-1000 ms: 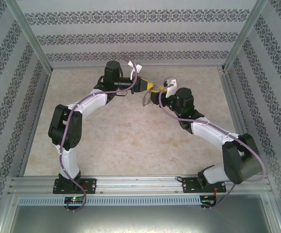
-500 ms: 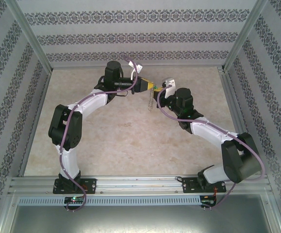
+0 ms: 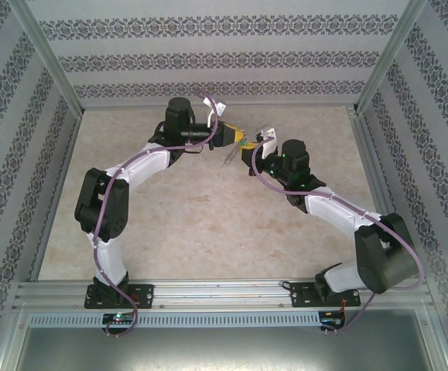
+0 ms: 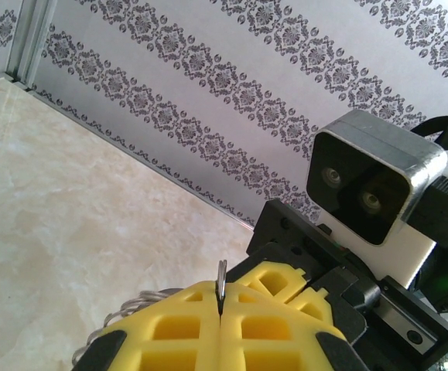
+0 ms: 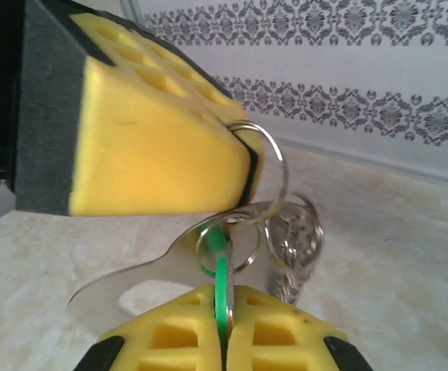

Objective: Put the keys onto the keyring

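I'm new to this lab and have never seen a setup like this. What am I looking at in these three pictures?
These are two robot arms bolted to the near edge of a beige table. One picture looks down from above and behind them. The other two come from a small camera on each wrist. The arms meet in the air over the table's far half. The left gripper, with yellow padded fingers, is shut on the keyring, a thin metal loop. The right gripper is shut on the green key. More metal rings hang beside them.
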You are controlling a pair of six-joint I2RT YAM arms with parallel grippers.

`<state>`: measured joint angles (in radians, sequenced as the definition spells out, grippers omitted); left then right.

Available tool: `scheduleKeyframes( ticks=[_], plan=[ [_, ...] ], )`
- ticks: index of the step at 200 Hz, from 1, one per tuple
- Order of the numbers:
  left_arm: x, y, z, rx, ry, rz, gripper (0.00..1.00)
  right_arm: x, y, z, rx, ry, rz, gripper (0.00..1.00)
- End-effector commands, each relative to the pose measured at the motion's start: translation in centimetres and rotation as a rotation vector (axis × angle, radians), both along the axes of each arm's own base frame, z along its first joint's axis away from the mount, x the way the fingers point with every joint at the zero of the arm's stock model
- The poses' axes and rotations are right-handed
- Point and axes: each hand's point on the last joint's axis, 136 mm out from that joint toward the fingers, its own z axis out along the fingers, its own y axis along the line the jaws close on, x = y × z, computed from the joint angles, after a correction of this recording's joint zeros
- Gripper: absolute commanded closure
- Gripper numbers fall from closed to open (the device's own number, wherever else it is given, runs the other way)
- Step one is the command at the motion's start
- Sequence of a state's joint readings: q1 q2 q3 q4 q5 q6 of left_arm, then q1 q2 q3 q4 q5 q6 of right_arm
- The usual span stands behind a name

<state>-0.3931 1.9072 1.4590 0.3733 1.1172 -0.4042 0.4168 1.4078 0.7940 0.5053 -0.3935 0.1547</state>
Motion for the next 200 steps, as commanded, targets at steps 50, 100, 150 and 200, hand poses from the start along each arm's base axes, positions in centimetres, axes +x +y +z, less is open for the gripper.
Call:
scheduleKeyframes(
  ticks=[50, 100, 150, 200],
  plan=[
    [-1.3, -0.1, 3.8, -0.067, -0.111, 0.0, 1.0, 0.2, 0.1, 1.2, 0.061, 0.015, 0.038, 1.0],
    [-1.1, -0.1, 4.5, -0.116, -0.116, 0.028, 1.0, -0.4, 2.4, 1.5, 0.092, 0.039, 0.146, 1.0],
    [-0.4, 0.0, 4.2, -0.122, -0.116, 0.078, 1.0, -0.6, 1.1, 1.3, 0.128, 0.086, 0.145, 0.83],
    [-0.4, 0.0, 4.1, -0.122, -0.12, 0.076, 1.0, -1.3, -3.0, 4.6, 0.221, 0.055, 0.069, 0.61]
  ],
)
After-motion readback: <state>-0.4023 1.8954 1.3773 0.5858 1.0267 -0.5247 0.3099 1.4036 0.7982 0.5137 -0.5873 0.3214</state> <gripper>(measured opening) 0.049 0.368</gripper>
